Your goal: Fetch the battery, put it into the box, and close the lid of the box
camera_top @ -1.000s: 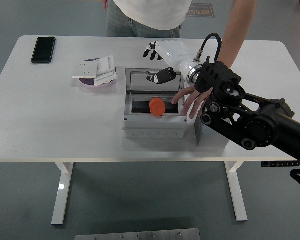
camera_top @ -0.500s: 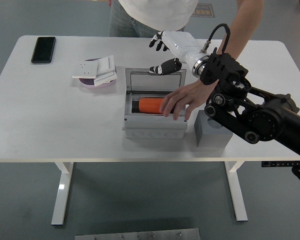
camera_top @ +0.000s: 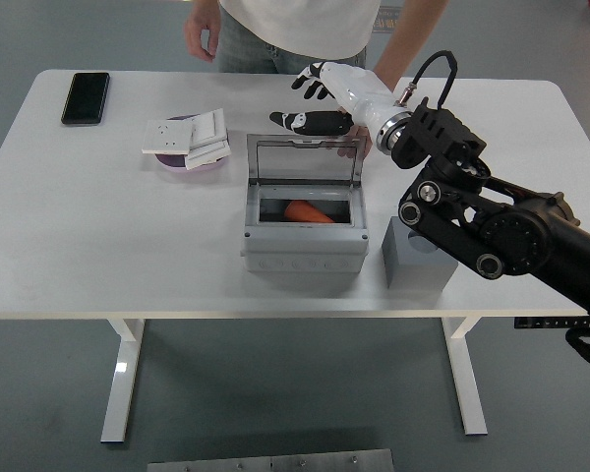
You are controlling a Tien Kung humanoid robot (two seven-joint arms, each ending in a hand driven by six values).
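The orange battery (camera_top: 309, 211) lies flat inside the open grey box (camera_top: 303, 249) at the table's middle. The box's clear-windowed lid (camera_top: 303, 163) stands up from the back edge, clear of the opening. My right hand (camera_top: 312, 104), white with black fingers, hovers just above and behind the lid's top edge with fingers spread, holding nothing. A person's hand (camera_top: 359, 145) rests at the lid's upper right corner, behind it. The left arm does not show.
A black phone (camera_top: 85, 96) lies at the far left. A pink plate (camera_top: 185, 160) carries white switch plates. A grey block (camera_top: 418, 259) stands right of the box, under my right forearm. The person stands at the far edge.
The person's hand left the battery lying in the box and drew back to the lid's right corner. The lid still stands open. My right hand rose over the lid's top edge.
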